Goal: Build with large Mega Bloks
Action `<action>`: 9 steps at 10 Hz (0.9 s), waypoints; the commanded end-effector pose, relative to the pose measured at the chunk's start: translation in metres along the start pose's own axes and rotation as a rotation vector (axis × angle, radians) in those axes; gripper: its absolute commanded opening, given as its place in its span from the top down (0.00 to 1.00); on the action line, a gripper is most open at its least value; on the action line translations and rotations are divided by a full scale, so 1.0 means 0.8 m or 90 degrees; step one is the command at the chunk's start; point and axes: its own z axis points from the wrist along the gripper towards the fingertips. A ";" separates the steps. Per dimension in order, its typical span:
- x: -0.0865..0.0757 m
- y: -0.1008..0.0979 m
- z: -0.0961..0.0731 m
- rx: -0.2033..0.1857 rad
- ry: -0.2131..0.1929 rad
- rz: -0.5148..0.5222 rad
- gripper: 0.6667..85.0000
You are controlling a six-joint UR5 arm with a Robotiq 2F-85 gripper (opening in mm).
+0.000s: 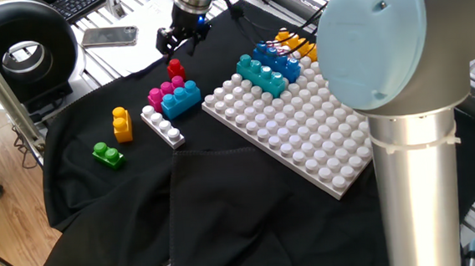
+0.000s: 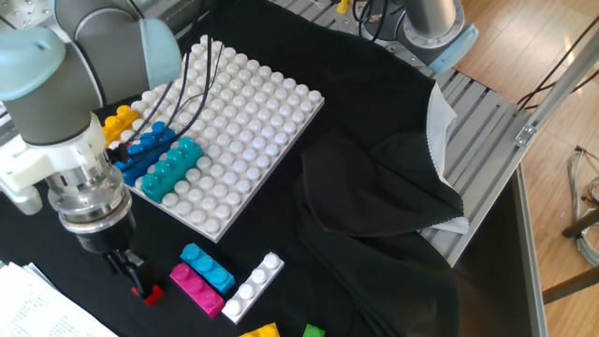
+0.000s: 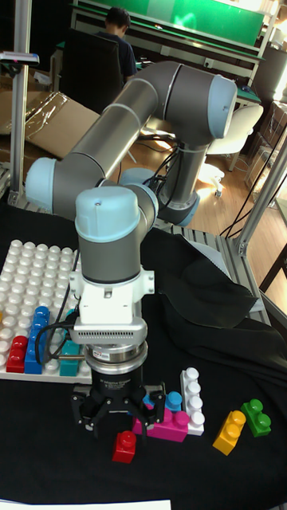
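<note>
My gripper (image 1: 178, 43) (image 2: 133, 276) (image 3: 119, 421) hangs open just above a small red Mega Blok (image 1: 175, 68) (image 3: 123, 446) on the black cloth, with nothing between its fingers. In the other fixed view it partly covers that brick (image 2: 150, 296). Close by lie a blue brick beside a pink one (image 1: 173, 96), a white brick (image 1: 163, 126), a yellow-orange brick (image 1: 121, 123) and a green brick (image 1: 107, 154). The white studded board (image 1: 314, 144) carries teal (image 1: 260, 73), blue (image 1: 276, 56) and yellow-orange (image 1: 295, 43) bricks at its far end.
The arm's grey column (image 1: 416, 171) stands at the front right. A phone (image 1: 109, 36) and a round black device (image 1: 20, 49) lie beyond the cloth at the back left. The black cloth bunches into folds (image 2: 374, 197) beside the board.
</note>
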 end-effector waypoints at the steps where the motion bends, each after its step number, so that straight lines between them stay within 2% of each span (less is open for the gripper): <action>1: -0.012 0.001 0.018 -0.006 -0.019 0.024 0.19; 4: -0.006 -0.002 0.044 0.004 -0.018 0.022 0.22; 7: 0.003 0.002 0.055 0.003 -0.012 0.019 0.26; 8: 0.006 0.006 0.056 -0.002 -0.009 0.025 0.29; 9: 0.008 0.006 0.056 -0.003 -0.005 0.033 0.42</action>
